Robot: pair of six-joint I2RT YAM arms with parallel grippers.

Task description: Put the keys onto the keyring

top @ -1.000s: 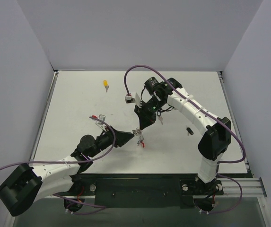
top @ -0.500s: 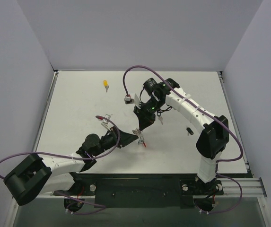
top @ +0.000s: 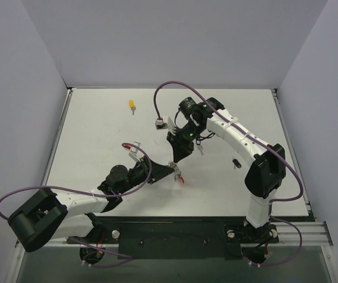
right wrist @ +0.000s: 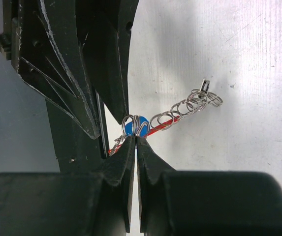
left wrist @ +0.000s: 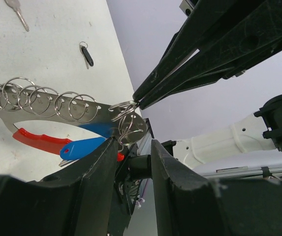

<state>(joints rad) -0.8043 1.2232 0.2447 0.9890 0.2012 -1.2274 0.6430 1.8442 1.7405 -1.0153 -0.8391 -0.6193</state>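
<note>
The keyring [top: 179, 178] is a red loop with a flat metal strip carrying several split rings [left wrist: 57, 105], well above the table in the middle. A blue-headed key [left wrist: 84, 147] hangs on it. My left gripper [top: 170, 171] is open at the keyring's near end; the red loop passes between its narrowly parted jaws [left wrist: 133, 145]. My right gripper [top: 173, 160] is shut on one split ring at the strip's end [right wrist: 136, 140]. A yellow-headed key [top: 132, 105] lies far back left. A black-headed key [top: 236, 162] lies to the right.
A plain silver key [top: 201, 150] lies on the table beside the right arm. A purple cable [top: 169, 88] arcs above the right wrist. Grey walls stand close on the left, back and right of the white table [top: 98, 135].
My left arm has swung its elbow to the right and the wrist has turned. The keyring has shifted slightly right and nearer. The right gripper has stayed almost in place.
</note>
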